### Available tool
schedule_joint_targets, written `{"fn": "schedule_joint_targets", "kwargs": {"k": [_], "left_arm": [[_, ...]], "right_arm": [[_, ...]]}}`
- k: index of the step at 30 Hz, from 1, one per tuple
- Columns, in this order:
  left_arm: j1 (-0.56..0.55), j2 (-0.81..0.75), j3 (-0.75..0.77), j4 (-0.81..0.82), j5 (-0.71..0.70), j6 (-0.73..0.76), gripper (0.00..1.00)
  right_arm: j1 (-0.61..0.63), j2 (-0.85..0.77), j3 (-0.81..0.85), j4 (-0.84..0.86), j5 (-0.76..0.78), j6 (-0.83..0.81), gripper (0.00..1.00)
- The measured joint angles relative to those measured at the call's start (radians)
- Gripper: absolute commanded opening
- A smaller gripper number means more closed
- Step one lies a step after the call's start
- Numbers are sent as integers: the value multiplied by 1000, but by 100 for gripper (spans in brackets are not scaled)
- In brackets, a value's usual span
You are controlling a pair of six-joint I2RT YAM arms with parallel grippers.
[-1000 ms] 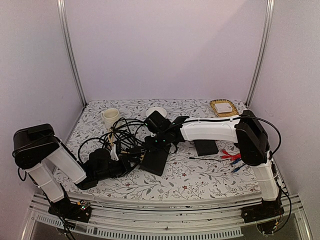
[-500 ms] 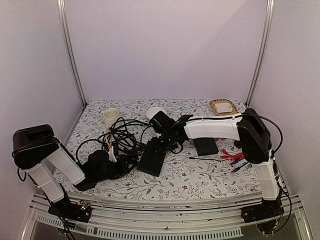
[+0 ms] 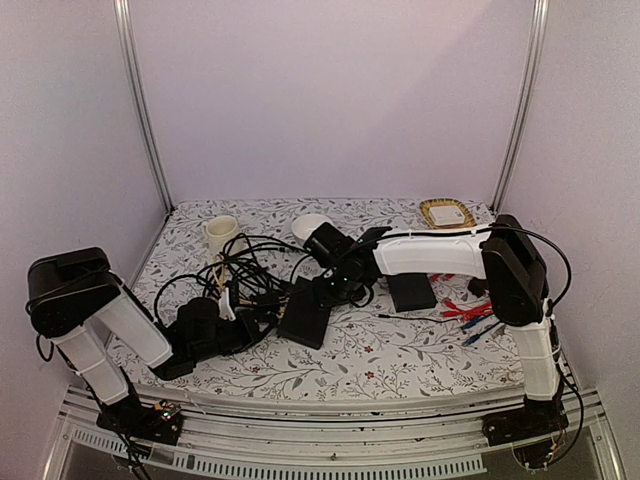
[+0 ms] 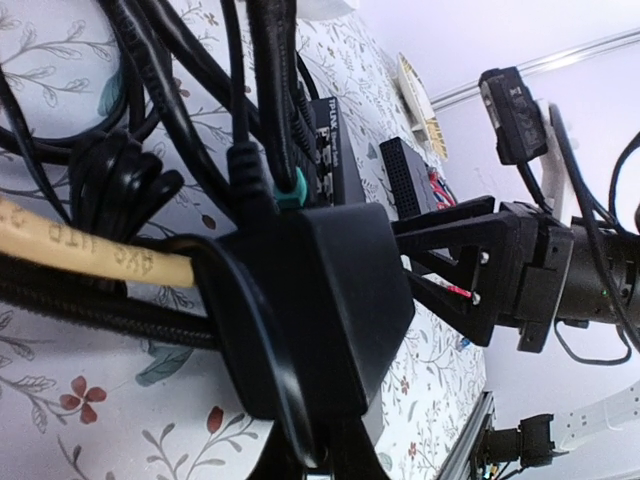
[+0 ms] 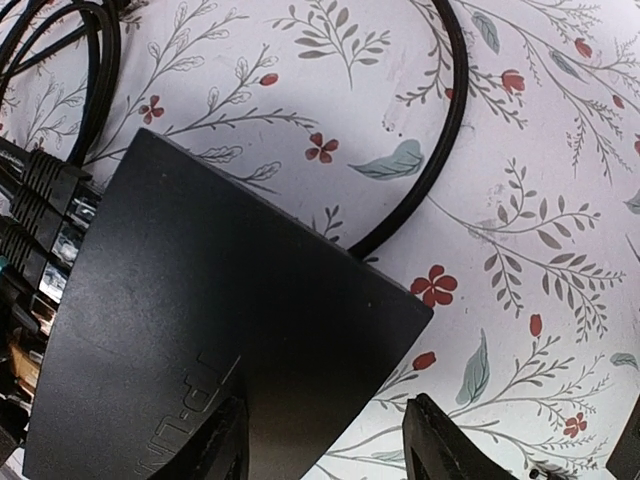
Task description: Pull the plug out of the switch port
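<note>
Our right fingers (image 5: pixel 445 445) stand apart astride a corner of the switch (image 5: pixel 230 330); our left fingers (image 4: pixel 320 300) are pressed together among cables (image 4: pixel 268 90).

Soft even light, warped wrist views, perhaps blurred

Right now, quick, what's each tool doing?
Left tool: closed among the cables.
Right tool: open over the switch corner.
</note>
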Motion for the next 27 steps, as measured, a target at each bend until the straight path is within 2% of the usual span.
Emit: {"fn": "schedule_joint_targets", "kwargs": {"k": [17,27], "left_arm": [[3,59,35,44,39,2,0],[3,68,53,53,61,7,0]], "right_arm": [[98,-13,36,-46,-10,6,59],[115,37,173,-77,-30,7,60]]}}
